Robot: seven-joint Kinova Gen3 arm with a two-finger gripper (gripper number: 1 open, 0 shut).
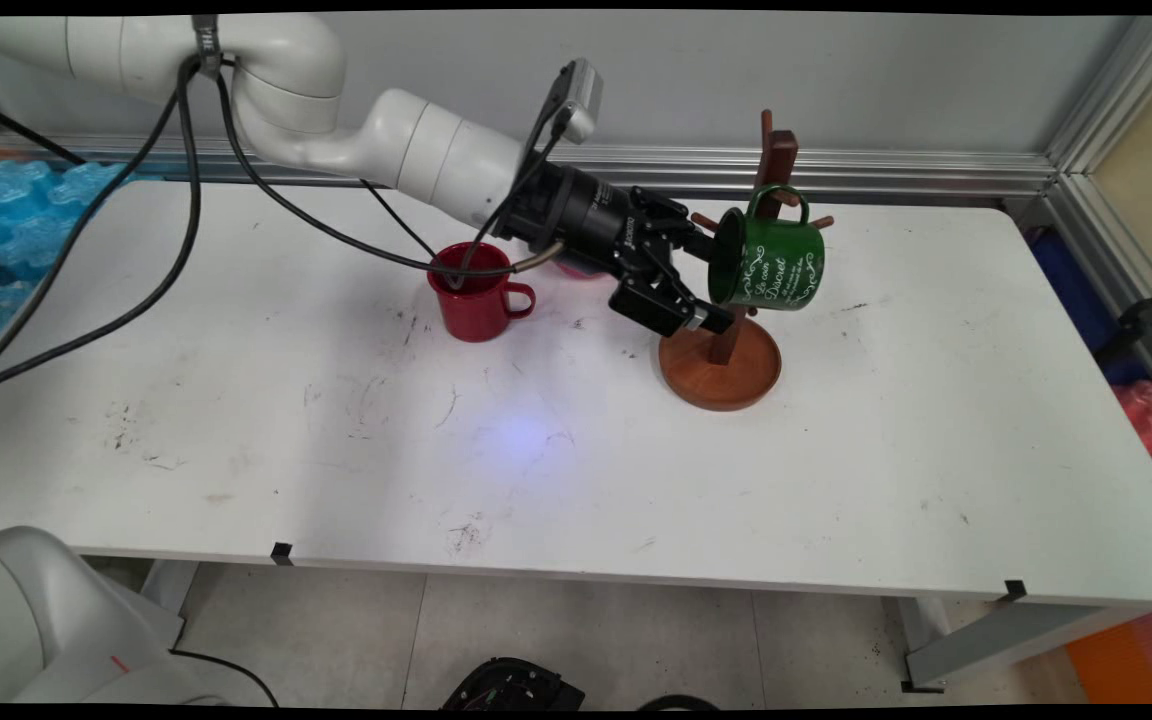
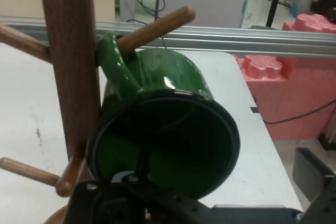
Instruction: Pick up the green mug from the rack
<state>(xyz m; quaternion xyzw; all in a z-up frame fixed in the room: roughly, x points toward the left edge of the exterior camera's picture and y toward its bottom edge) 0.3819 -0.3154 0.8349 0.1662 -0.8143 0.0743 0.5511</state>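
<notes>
A dark green enamel mug (image 1: 771,262) with white lettering hangs by its handle on an upper peg of a wooden mug tree (image 1: 778,155), tilted with its mouth toward my gripper (image 1: 708,282). The gripper is open right at the mug's rim, one finger above and one below, level with the tree's post. In the hand view the green mug (image 2: 168,129) fills the middle, its handle hooked over a peg (image 2: 157,24) beside the post (image 2: 71,66). My gripper (image 2: 205,198) is open; the right finger (image 2: 315,182) stands well clear of the mug.
A red mug (image 1: 476,295) stands upright on the table left of the gripper, under the arm's cables. The tree's round wooden base (image 1: 726,372) sits on the white table (image 1: 536,470). Blue blocks (image 1: 26,210) lie past the table's left end and pink foam blocks (image 2: 294,87) beyond its right end.
</notes>
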